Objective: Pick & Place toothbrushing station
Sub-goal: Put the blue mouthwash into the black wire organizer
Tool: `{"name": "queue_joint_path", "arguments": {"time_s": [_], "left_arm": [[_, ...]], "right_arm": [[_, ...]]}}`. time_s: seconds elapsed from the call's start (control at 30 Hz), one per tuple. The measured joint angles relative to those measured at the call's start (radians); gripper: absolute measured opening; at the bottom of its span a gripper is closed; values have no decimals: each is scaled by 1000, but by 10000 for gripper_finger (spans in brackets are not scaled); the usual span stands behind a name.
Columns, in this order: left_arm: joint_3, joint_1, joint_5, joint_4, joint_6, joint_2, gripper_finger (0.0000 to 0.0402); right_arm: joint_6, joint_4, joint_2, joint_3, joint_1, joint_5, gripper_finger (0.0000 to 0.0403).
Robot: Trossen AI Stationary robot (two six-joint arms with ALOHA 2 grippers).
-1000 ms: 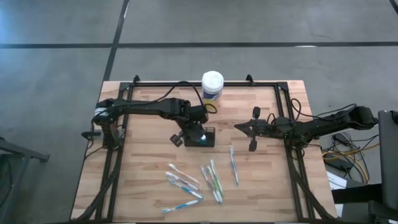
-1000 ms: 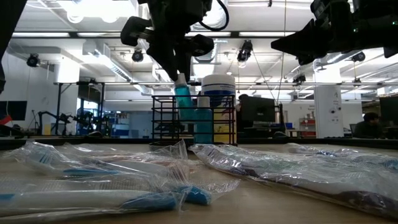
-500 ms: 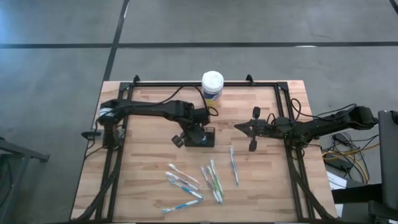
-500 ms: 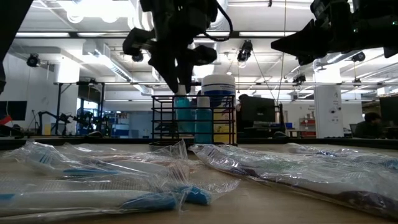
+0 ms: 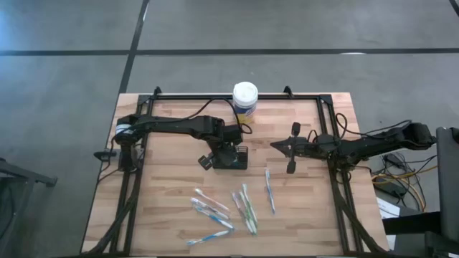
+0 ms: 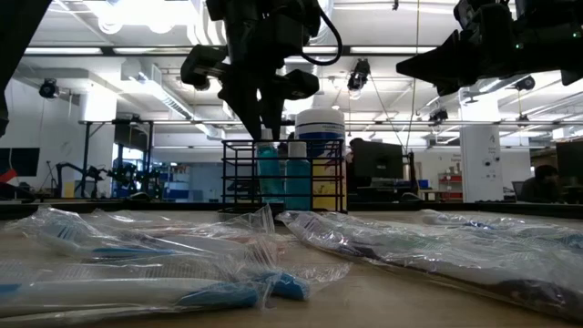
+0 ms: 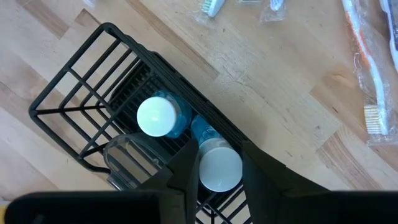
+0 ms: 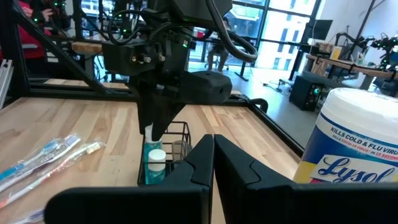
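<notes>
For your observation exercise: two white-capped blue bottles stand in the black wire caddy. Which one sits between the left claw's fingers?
The bottle whose cap lies between the left claw fingers; the other bottle stands clear beside it.

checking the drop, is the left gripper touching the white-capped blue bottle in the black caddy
Touching. The left wrist view shows the left gripper fingers clamped on the bottle.

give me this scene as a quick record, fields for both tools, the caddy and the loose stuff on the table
left tool: over the caddy, closed on a white-capped blue bottle
right tool: shut, empty, waiting right of the caddy
caddy: black wire, mid-table, holds two blue bottles
second bottle: upright in the caddy, free
toothbrushes: wrapped, loose on the near side of the table
canister: white lid, at the far edge
</notes>
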Motion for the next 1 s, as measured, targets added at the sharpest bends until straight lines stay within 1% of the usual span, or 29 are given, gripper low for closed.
{"name": "queue_joint_path", "arguments": {"time_s": [0.4,0.83,1.0], "left_arm": [[-1,1,-7,31,1,3,96],[-4,2,-3,15,5,3,95],[-5,2,-8,19,9,35,95]], "right_arm": [[2,0,0,0,-1,0,8],[-2,0,0,0,-1,0,8],[-4,0,0,0,-1,0,8]]}}
